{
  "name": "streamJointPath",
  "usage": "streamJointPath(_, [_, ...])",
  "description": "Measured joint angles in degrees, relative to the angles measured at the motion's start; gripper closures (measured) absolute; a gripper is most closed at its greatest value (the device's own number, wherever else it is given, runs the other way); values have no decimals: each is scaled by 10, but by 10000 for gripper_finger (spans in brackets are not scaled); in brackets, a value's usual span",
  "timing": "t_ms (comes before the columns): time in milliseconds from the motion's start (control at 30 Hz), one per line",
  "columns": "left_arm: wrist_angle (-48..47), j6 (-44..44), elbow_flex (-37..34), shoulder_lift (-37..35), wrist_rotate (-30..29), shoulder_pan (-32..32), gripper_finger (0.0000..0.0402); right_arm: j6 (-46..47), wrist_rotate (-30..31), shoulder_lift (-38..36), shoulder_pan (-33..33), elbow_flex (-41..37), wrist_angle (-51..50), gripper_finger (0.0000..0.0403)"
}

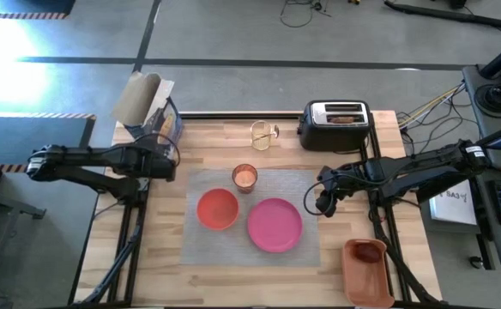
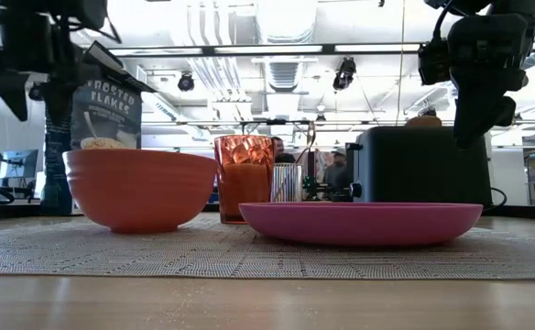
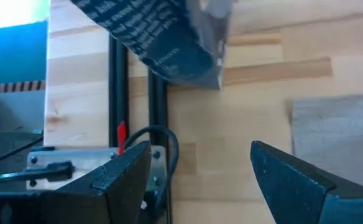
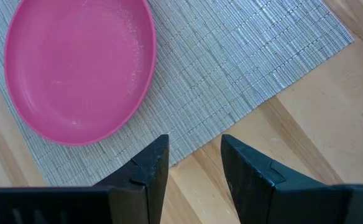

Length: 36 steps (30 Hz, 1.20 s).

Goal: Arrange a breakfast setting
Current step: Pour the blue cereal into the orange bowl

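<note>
On wood, placemat (image 1: pixel 252 216) lies crosswise

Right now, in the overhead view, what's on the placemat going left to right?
On the grey placemat: orange-red bowl → glass of orange-pink drink, farther back → round pink plate. Right gripper hovers at the mat's right edge.

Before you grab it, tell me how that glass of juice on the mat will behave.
The glass looks tall and narrow, and it is about two-thirds full, so it probably tips or spills if pushed high up. Its faceted wall may be slippery and breakable. It stands on the woven mat close to the orange bowl, so a sideways shove could snag or knock the bowl.
</note>
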Motion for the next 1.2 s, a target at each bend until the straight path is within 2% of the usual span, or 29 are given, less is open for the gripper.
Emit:
streamJointPath(167, [8, -24, -35, -25, -23, 1, 143, 0, 0, 0, 0, 0, 0, 266])
streamJointPath(567, [2, -42, -33, -35, -81, 26, 143, 0, 0, 0, 0, 0, 0, 266])
streamJointPath(733, [24, 23, -33, -47, -81, 67, 143, 0, 0, 0, 0, 0, 0, 266])
streamJointPath(967, [82, 144, -35, -53, -81, 161, 143, 0, 0, 0, 0, 0, 0, 266])
streamJointPath(1200, [139, 227, -35, -47, -75, 241, 143, 0, 0, 0, 0, 0, 0, 266])
